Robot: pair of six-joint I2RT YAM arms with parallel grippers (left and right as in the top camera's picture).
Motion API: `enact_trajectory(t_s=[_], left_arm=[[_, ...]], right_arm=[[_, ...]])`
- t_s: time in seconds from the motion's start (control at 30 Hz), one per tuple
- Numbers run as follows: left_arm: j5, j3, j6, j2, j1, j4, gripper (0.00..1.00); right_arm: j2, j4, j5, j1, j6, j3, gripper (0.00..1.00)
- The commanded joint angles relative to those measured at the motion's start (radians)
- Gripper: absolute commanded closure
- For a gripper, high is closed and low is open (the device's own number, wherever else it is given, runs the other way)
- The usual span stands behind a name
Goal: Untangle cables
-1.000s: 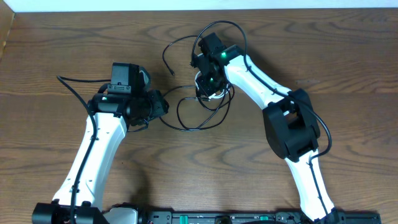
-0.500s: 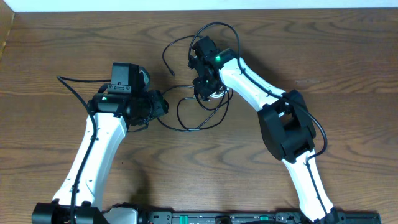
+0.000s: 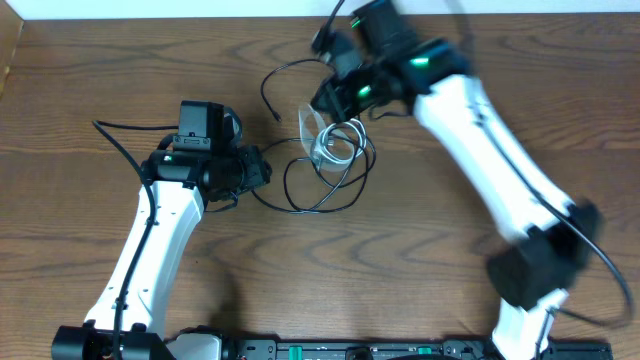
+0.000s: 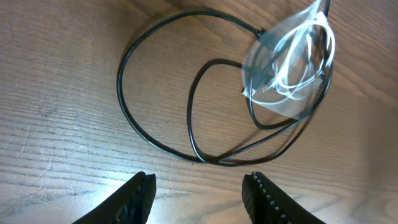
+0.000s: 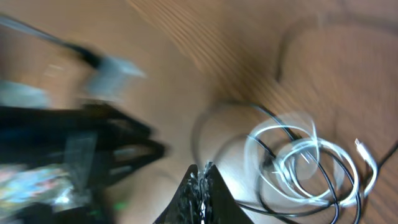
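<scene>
Nearest us, the left gripper (image 4: 199, 186) hovers low over the brown wood-grain tabletop (image 3: 90, 70). Its two dark ribbed fingers (image 4: 138, 190) stand moderately apart with nothing between them. Just beyond their tips lies the long thin black cable (image 4: 124, 93), spread on the wood in two overlapping loops that cross at their near side.

Further out, at the far-right part of those loops, we find the short white cable (image 4: 292, 68), a small coil of several turns tangled with the black strands (motion blur smears only the right wrist view; the other two show its turns clearly, lying on the wood).

Beyond the coil is the right gripper (image 5: 202, 180), its fingers pressed together to a point. We cannot tell whether a strand is pinched between them.

Farthest off, a free end of the black cable curves toward the table's near edge, left of the right gripper, and ends in a small dark tip.
</scene>
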Motion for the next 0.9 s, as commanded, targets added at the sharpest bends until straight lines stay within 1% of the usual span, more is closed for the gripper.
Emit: enact_trajectory(t_s=[0.0, 0.13, 0.2, 0.27, 0.3, 0.33, 0.37, 0.4, 0.47, 0.5, 0.57, 0.63, 0.67, 0.77, 0.87], left_arm=[[-0.013, 0.005, 0.021, -0.003, 0.004, 0.002, 0.51], [-0.013, 0.005, 0.020, -0.003, 0.004, 0.008, 0.50], [-0.005, 0.005, 0.020, -0.003, 0.004, 0.008, 0.50], [0.018, 0.005, 0.020, -0.003, 0.004, 0.008, 0.50], [0.039, 0.005, 0.020, -0.003, 0.004, 0.008, 0.51], [0.048, 0.005, 0.020, -0.003, 0.003, 0.008, 0.50], [0.051, 0.005, 0.019, -0.003, 0.001, 0.007, 0.50], [0.051, 0.005, 0.019, -0.003, -0.002, 0.008, 0.50], [0.051, 0.005, 0.019, -0.003, -0.008, 0.008, 0.50], [0.051, 0.005, 0.019, -0.003, -0.012, 0.010, 0.50], [0.051, 0.005, 0.019, -0.003, -0.024, 0.011, 0.51], [0.050, 0.005, 0.019, -0.003, -0.035, 0.011, 0.50], [0.050, 0.005, 0.019, -0.003, -0.039, 0.011, 0.50], [0.047, 0.005, 0.019, -0.003, -0.041, 0.014, 0.51], [0.047, 0.005, 0.019, -0.003, -0.041, 0.018, 0.50]], right_arm=[[-0.093, -0.023, -0.237, -0.055, -0.014, 0.015, 0.99], [-0.111, -0.029, -0.363, -0.103, -0.013, 0.015, 0.99], [-0.111, -0.035, -0.335, -0.120, -0.013, 0.013, 0.99], [-0.108, -0.053, -0.221, -0.132, -0.011, 0.008, 0.99], [-0.105, -0.063, -0.124, -0.132, -0.001, 0.005, 0.97], [-0.097, -0.078, -0.005, -0.132, 0.031, 0.005, 0.91], [-0.087, -0.086, 0.066, -0.128, 0.047, 0.004, 0.88], [-0.073, -0.091, 0.127, -0.123, 0.053, 0.003, 0.82], [-0.041, -0.095, 0.181, -0.115, 0.060, 0.002, 0.74], [-0.025, -0.095, 0.196, -0.113, 0.060, 0.002, 0.72], [0.040, -0.093, 0.248, -0.112, 0.082, 0.002, 0.70], [0.112, -0.079, 0.260, -0.117, 0.074, 0.002, 0.71], [0.135, -0.070, 0.260, -0.117, 0.057, 0.002, 0.72], [0.222, -0.030, 0.262, -0.100, -0.019, 0.002, 0.71], [0.282, -0.008, 0.309, -0.084, -0.024, 0.002, 0.70]])
